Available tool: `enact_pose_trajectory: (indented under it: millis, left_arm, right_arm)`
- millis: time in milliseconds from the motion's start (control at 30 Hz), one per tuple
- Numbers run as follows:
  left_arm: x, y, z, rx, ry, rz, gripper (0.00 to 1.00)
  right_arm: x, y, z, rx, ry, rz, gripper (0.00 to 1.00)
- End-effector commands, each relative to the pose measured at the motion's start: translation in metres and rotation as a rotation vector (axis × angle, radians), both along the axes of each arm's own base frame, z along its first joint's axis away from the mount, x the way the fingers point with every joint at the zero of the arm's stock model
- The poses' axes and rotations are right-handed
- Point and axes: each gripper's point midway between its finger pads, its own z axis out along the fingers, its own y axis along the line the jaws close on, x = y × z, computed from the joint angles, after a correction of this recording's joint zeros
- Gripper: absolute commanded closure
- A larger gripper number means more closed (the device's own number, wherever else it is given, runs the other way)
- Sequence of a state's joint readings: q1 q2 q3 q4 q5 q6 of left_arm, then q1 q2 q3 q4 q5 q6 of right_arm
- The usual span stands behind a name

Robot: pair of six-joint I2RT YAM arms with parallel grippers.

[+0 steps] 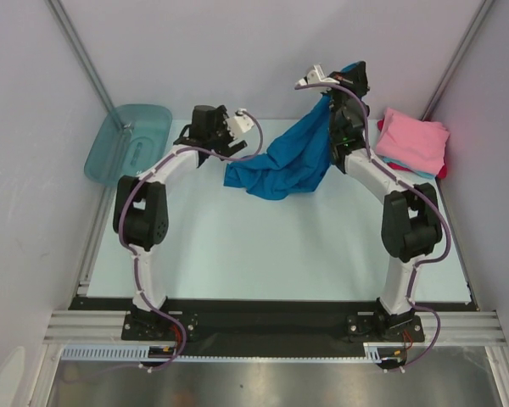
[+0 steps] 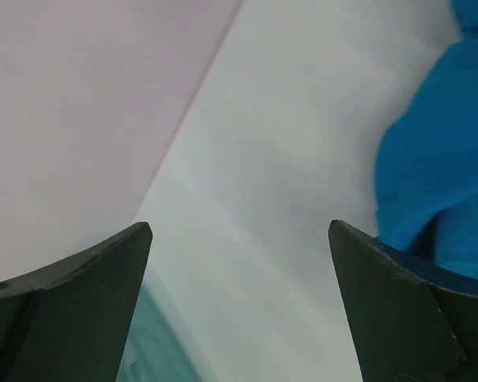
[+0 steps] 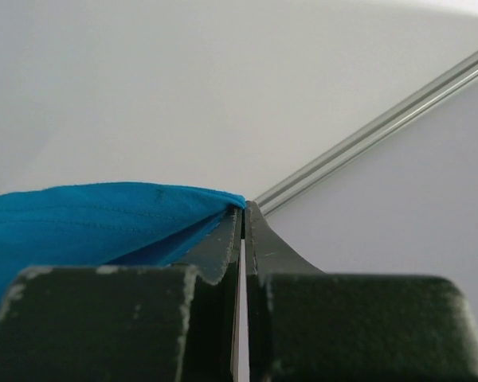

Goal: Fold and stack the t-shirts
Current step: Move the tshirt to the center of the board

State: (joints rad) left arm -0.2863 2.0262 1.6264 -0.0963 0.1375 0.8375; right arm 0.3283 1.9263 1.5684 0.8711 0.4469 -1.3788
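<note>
A bright blue t-shirt (image 1: 284, 161) hangs from my raised right gripper (image 1: 354, 72) and trails down onto the table at the back centre. In the right wrist view, that gripper (image 3: 243, 205) is shut on a hem of the blue cloth (image 3: 88, 219), which drapes off to the left. My left gripper (image 1: 210, 112) hovers just left of the shirt's lower edge. Its fingers stand wide open with nothing between them (image 2: 239, 227), and the blue cloth (image 2: 438, 159) lies beside the right finger. A folded pink t-shirt (image 1: 414, 140) tops a stack at the back right, with light blue (image 1: 424, 172) and red (image 1: 442, 172) edges showing beneath it.
A translucent teal plastic tub (image 1: 129, 140) sits at the back left against the wall, and also shows low in the left wrist view (image 2: 155, 350). White walls and slanted metal frame posts (image 1: 81, 55) close in the table on three sides.
</note>
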Motion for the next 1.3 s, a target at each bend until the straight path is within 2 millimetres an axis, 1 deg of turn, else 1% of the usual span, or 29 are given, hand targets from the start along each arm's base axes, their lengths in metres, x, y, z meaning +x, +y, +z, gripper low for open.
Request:
enact_pose_trajectory:
  millis: [0,33,67,100,133,167,267,467,500,567,600,633,667,700,733,800,833,867,900,933,967,1000,1033,1067,1133,1167,1200,1233,1267]
  left_arm:
    - [-0.01,-0.043,-0.01,-0.123,0.117,-0.178,0.01]
    - [-0.011,-0.048,-0.014,-0.146,0.154,-0.187,0.01]
    - [-0.016,-0.054,-0.012,-0.168,0.211,-0.203,0.01]
    - [-0.02,-0.058,-0.018,-0.189,0.263,-0.213,0.01]
    - [-0.022,-0.063,-0.033,-0.205,0.317,-0.228,0.01]
    - [-0.02,-0.065,-0.032,-0.217,0.331,-0.22,0.01]
    - [-0.022,-0.067,-0.045,-0.221,0.363,-0.232,0.02]
    - [-0.033,-0.074,-0.054,-0.227,0.428,-0.283,0.01]
    - [-0.033,-0.073,-0.059,-0.223,0.438,-0.283,0.01]
    - [-0.035,-0.072,-0.066,-0.213,0.459,-0.283,0.05]
    - [-0.035,-0.071,-0.073,-0.205,0.472,-0.278,0.08]
    - [-0.034,-0.07,-0.077,-0.2,0.477,-0.27,0.16]
    - [-0.032,-0.07,-0.078,-0.197,0.48,-0.264,0.26]
    - [-0.032,-0.068,-0.088,-0.186,0.499,-0.253,0.34]
    - [-0.031,-0.068,-0.091,-0.183,0.506,-0.25,0.39]
    - [-0.03,-0.067,-0.092,-0.175,0.521,-0.243,0.46]
    - [-0.031,-0.067,-0.099,-0.172,0.538,-0.239,0.48]
    - [-0.03,-0.066,-0.097,-0.171,0.541,-0.232,0.49]
    - [-0.031,-0.067,-0.098,-0.168,0.547,-0.238,0.52]
    - [-0.033,-0.066,-0.101,-0.162,0.558,-0.239,0.63]
    - [-0.032,-0.065,-0.102,-0.153,0.554,-0.236,0.88]
    - [-0.028,-0.063,-0.102,-0.137,0.541,-0.215,1.0]
    - [-0.016,-0.052,-0.102,-0.094,0.505,-0.144,1.0]
    - [-0.002,-0.046,-0.089,-0.085,0.453,-0.077,1.0]
    - [0.015,-0.033,-0.066,-0.098,0.38,0.037,1.0]
    - [0.026,-0.021,-0.026,-0.111,0.27,0.105,1.0]
    - [0.027,-0.017,-0.005,-0.129,0.226,0.112,1.0]
    - [0.031,-0.016,0.026,-0.16,0.15,0.108,1.0]
    - [0.025,-0.013,0.038,-0.178,0.138,0.092,1.0]
  right_arm:
    - [-0.02,-0.001,0.013,0.039,-0.034,0.006,1.0]
    - [-0.02,0.002,0.005,0.04,-0.01,0.006,1.0]
    - [-0.019,0.005,-0.003,0.04,0.018,0.007,1.0]
    - [-0.024,0.006,-0.001,0.043,0.017,0.011,1.0]
    - [-0.024,0.007,-0.011,0.035,0.043,0.012,1.0]
    - [-0.025,0.009,-0.013,0.029,0.052,0.015,1.0]
    - [-0.026,0.009,-0.02,0.016,0.072,0.012,1.0]
    - [-0.024,0.01,-0.021,0.009,0.075,0.011,1.0]
    - [-0.023,0.011,-0.019,0.01,0.072,0.011,1.0]
    - [-0.021,0.012,-0.023,0.011,0.079,0.011,1.0]
    - [-0.02,0.012,-0.024,0.013,0.079,0.008,1.0]
    - [-0.02,0.014,-0.026,0.013,0.082,0.01,1.0]
    - [-0.02,0.013,-0.026,0.015,0.082,0.009,1.0]
    - [-0.02,0.014,-0.026,0.016,0.082,0.013,1.0]
    - [-0.019,0.014,-0.027,0.016,0.082,0.013,1.0]
    - [-0.018,0.016,-0.028,0.011,0.081,0.017,1.0]
    - [-0.018,0.015,-0.026,0.009,0.076,0.014,1.0]
    - [-0.017,0.015,-0.026,0.006,0.074,0.016,1.0]
    - [-0.016,0.014,-0.026,0.009,0.072,0.012,1.0]
    - [-0.015,0.015,-0.026,0.01,0.074,0.013,1.0]
    - [-0.014,0.012,-0.026,0.012,0.074,0.009,1.0]
    - [-0.014,0.012,-0.026,0.013,0.074,0.008,1.0]
    - [-0.013,0.012,-0.027,0.012,0.077,0.005,1.0]
    - [-0.012,0.011,-0.031,0.013,0.084,0.001,1.0]
    - [-0.013,0.01,-0.034,0.018,0.093,-0.002,1.0]
    - [-0.013,0.01,-0.037,0.018,0.101,-0.001,1.0]
    - [-0.013,0.01,-0.04,0.018,0.107,0.0,1.0]
    - [-0.013,0.009,-0.04,0.017,0.108,0.0,1.0]
    - [-0.013,0.008,-0.041,0.016,0.111,-0.003,1.0]
